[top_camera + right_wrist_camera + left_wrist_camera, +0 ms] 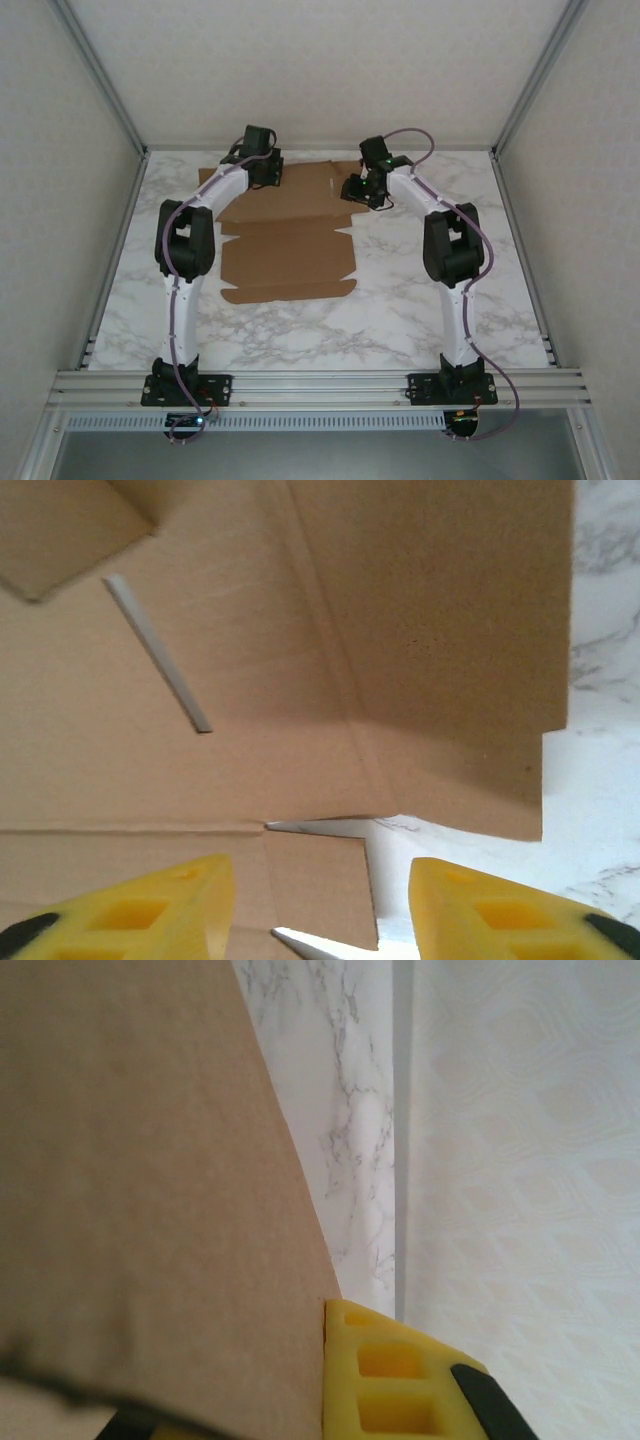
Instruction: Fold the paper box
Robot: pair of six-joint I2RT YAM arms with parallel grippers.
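The paper box (290, 260) is a brown die-cut cardboard sheet lying mostly flat on the middle of the marble table (400, 320). My left gripper (262, 170) is near the middle of the sheet's far edge. In the left wrist view a cardboard flap (150, 1160) stands up close against my one visible yellow finger (390, 1380); the other finger is hidden behind the flap, and the gripper (322, 1322) looks shut on it. My right gripper (358, 190) hovers over the far right part, open (315, 920), with a small tab (315, 880) between its fingers. A raised side panel (450, 630) leans to the right.
White panel walls (60, 150) enclose the table on three sides, close behind both grippers (520, 1160). An aluminium rail (320, 385) carries the arm bases at the near edge. Bare marble (600, 780) lies right of the sheet and in front of it.
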